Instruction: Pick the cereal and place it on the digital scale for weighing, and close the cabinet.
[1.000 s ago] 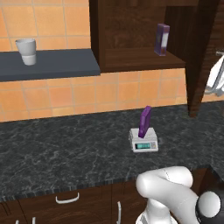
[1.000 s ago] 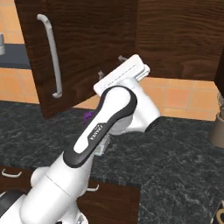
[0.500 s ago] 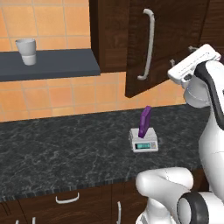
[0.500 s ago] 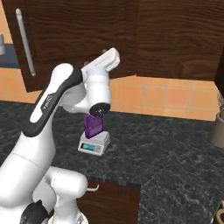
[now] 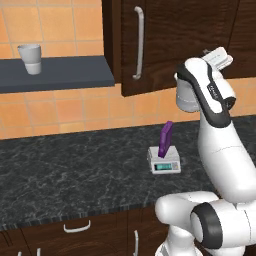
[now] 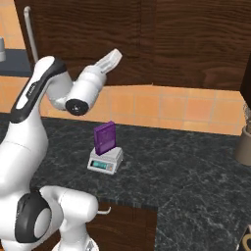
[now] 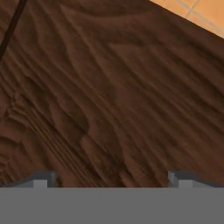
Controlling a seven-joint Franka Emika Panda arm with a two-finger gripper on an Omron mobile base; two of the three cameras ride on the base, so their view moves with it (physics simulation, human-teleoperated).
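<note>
Half a second ago the cabinet [image 5: 165,45] door stood partly ajar; now it sits nearly flush with the front, its silver bar handle [image 5: 138,42] in the upper middle of the left base view. The arm has swung in closer, and the gripper [image 7: 109,177] faces the dark wood door at close range, its two tips spread wide apart with nothing between them.

The black speckled counter [image 5: 75,170] runs across the middle of both base views, backed by orange tiles. The cereal [image 5: 165,139] stands upright on the digital scale [image 5: 164,161], right of centre in the left base view. A pale cup [image 5: 30,58] sits on the grey shelf [image 5: 60,75] at upper left.
</note>
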